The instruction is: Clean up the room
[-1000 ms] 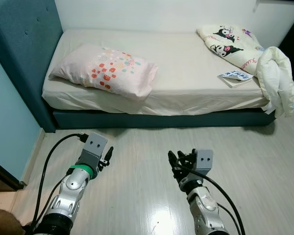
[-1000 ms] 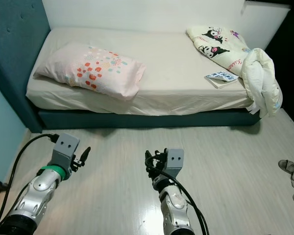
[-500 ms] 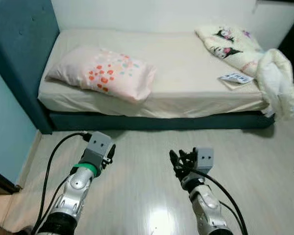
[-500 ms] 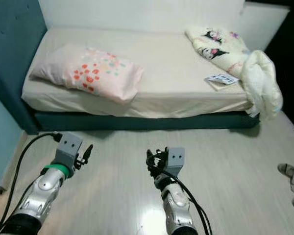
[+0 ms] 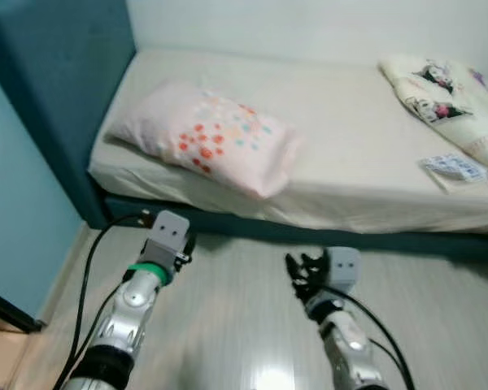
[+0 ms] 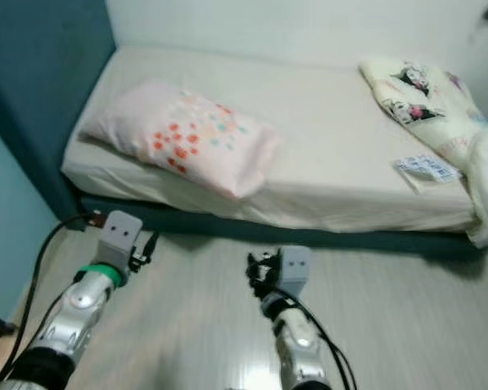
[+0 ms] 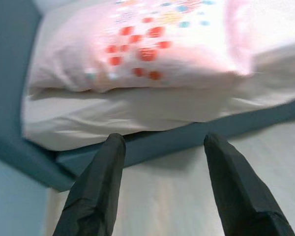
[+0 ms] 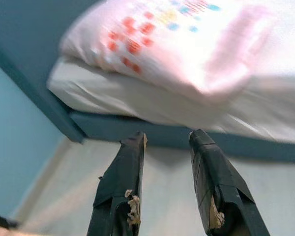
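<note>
Before the bed (image 5: 342, 207), the view has swung left toward the pillow (image 5: 203, 138), probably the target; left gripper (image 7: 160, 147) and right gripper (image 8: 167, 142) both hang open, empty.

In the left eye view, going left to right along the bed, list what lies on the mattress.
Pink pillow → small booklet. The cartoon-print blanket lies at the right end too, but its span overlaps the booklet's, so I leave it unplaced.
</note>
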Tool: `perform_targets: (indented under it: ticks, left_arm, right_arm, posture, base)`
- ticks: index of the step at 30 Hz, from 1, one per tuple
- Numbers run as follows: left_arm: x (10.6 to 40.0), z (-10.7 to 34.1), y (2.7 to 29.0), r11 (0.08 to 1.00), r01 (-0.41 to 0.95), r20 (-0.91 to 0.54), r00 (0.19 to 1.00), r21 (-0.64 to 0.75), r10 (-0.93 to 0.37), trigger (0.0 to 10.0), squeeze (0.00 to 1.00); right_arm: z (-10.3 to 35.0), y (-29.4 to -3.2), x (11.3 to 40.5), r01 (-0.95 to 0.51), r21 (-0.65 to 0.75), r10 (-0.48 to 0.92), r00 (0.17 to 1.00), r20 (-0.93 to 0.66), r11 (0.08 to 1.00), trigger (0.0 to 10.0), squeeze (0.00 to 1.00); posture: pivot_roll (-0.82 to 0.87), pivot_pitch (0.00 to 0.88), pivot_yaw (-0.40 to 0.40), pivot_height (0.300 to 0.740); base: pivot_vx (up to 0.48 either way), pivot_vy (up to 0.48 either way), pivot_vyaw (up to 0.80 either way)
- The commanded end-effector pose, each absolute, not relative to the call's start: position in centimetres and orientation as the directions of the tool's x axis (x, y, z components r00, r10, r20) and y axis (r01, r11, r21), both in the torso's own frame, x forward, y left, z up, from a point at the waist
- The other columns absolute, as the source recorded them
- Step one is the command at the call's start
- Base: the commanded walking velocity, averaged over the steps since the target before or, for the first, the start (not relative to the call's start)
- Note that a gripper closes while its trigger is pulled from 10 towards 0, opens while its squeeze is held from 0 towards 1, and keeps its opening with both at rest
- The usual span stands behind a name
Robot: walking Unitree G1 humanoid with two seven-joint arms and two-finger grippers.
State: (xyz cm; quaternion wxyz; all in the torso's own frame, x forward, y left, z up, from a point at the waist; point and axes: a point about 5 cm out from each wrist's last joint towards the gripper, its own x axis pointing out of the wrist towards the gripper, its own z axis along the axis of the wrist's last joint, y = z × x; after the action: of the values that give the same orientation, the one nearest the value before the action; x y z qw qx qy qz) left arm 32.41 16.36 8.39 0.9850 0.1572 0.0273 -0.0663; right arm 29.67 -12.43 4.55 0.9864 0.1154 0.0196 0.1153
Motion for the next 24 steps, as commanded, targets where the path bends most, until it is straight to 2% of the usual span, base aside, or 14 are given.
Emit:
perform_targets:
  ticks: [1, 12, 24]
  left_arm:
    - [31.9, 7.4, 16.3, 0.938, 0.156, -0.111, 0.986, 0.308, -0.128, 10.0, 0.0]
    - [32.2, 7.5, 16.0, 0.935, 0.171, -0.112, 0.983, 0.31, -0.142, 10.0, 0.0]
    - [32.4, 7.7, 16.0, 0.935, 0.169, -0.107, 0.984, 0.31, -0.143, 10.0, 0.0]
  right_arm:
    - [3.4, -12.4, 28.9, -0.199, 0.254, 0.222, 0.973, -0.062, 0.946, 10.0, 0.0]
    - [4.0, -14.4, 29.7, -0.137, 0.235, 0.153, 0.987, -0.05, 0.962, 10.0, 0.0]
    - [4.2, -14.0, 29.7, -0.145, 0.241, 0.158, 0.987, -0.037, 0.96, 10.0, 0.0]
  posture:
    - [0.1, 0.065, 0.017, 0.735]
    - [0.1, 0.056, 0.027, 0.735]
    - [0.1, 0.051, 0.033, 0.735]
  base:
    - [0.48, 0.0, 0.0]
    - [0.48, 0.0, 0.0]
    - [0.48, 0.0, 0.0]
